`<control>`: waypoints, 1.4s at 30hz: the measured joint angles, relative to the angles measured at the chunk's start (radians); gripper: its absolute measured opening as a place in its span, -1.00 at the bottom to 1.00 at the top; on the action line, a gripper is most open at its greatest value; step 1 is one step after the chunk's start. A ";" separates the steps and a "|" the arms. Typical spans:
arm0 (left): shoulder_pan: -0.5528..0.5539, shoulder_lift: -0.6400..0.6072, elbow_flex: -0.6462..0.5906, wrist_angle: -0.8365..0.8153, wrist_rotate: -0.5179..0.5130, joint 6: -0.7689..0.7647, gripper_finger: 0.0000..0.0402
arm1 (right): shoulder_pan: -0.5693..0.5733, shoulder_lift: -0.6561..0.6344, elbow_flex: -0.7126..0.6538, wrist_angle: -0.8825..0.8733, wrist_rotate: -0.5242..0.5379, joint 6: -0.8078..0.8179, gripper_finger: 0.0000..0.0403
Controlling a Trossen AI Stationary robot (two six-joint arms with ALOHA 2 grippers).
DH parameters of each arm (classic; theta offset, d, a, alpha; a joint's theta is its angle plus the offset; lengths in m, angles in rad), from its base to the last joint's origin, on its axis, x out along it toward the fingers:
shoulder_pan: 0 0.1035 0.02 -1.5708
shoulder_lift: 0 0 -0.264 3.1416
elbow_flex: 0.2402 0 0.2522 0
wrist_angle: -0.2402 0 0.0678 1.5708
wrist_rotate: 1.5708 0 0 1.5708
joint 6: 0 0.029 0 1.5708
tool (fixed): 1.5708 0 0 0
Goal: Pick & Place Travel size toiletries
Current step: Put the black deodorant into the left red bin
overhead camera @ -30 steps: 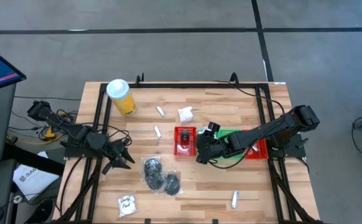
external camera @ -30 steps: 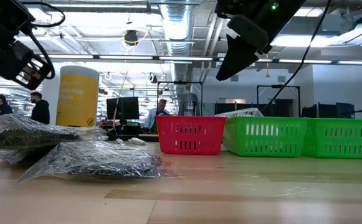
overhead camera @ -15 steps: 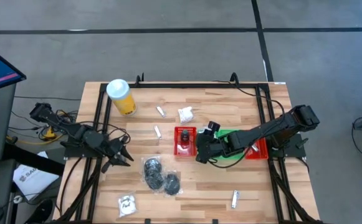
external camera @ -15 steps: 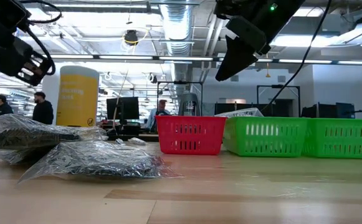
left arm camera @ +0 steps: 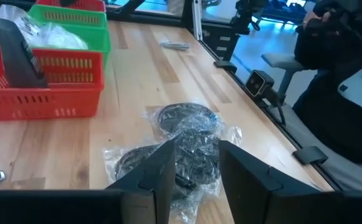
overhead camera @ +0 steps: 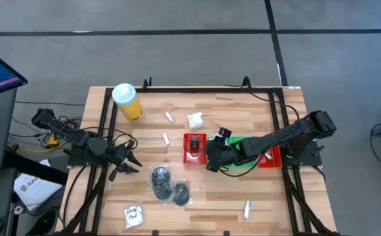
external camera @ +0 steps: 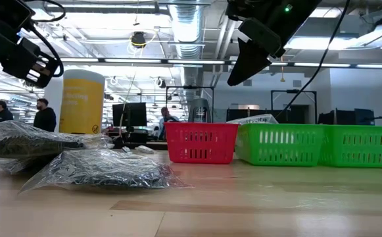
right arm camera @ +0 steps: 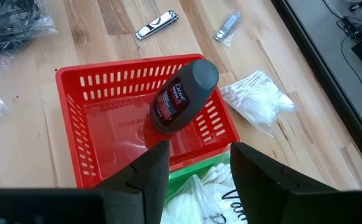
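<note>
From above I read four baskets in a row at mid-worktop (overhead camera: 229, 190). The red basket (overhead camera: 195, 149) holds one dark bottle (right arm camera: 182, 96) with a grey cap, standing upright. Touching it on the right-arm side is a green basket (overhead camera: 246, 143) containing white crinkly sachets (left arm camera: 62, 40); the right wrist view shows more white sachet material in it, just below the red basket's wall. A second green basket and a further red basket (overhead camera: 273, 155) sit beyond, largely hidden under the right arm; I cannot tell their contents.

The right end effector (right arm camera: 193, 165) hangs above the junction of the red and green baskets, fingers apart with nothing between them.

The left end effector (left arm camera: 190, 168) is off the worktop surface near its left edge, fingers apart and empty, aimed at the clear bags of black round pieces (left arm camera: 184, 140), which lie loose on the wood.

Other toiletries outside any container: a white sachet pack (overhead camera: 195, 120) beyond the red basket, two nail clippers (overhead camera: 168, 117) near it, a bagged item (overhead camera: 134, 214) at the near-left corner, and a silver tube (overhead camera: 247, 209) at the near right. A yellow cylinder (overhead camera: 127, 101) with a white lid stands upright at the far left.
</note>
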 joint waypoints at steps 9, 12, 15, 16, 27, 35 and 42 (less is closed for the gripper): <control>0.000 -0.027 0.000 -0.011 0.076 0.009 -0.40 | -0.001 0.000 0.000 0.043 0.000 0.000 -0.21; 0.000 -0.054 0.000 -0.053 0.077 -0.002 -0.40 | -0.001 0.000 0.000 0.106 0.000 0.000 -0.21; -0.002 -0.078 0.000 -0.051 0.086 -0.005 -0.39 | -0.001 0.000 0.000 0.176 0.000 0.000 -0.21; -0.002 -0.082 0.000 -0.051 0.092 0.000 -0.39 | -0.001 0.000 0.000 0.201 0.000 0.000 -0.21; -0.002 -0.090 0.000 -0.046 0.119 0.002 -0.38 | -0.001 0.000 0.000 0.442 0.000 0.000 -0.21; -0.001 -0.086 0.000 -0.046 0.105 0.051 -0.39 | -0.001 0.001 0.000 0.515 0.000 0.000 -0.21; -0.001 -0.084 -0.002 -0.051 0.102 0.083 -0.40 | -0.001 0.001 0.000 0.516 0.000 0.000 -0.21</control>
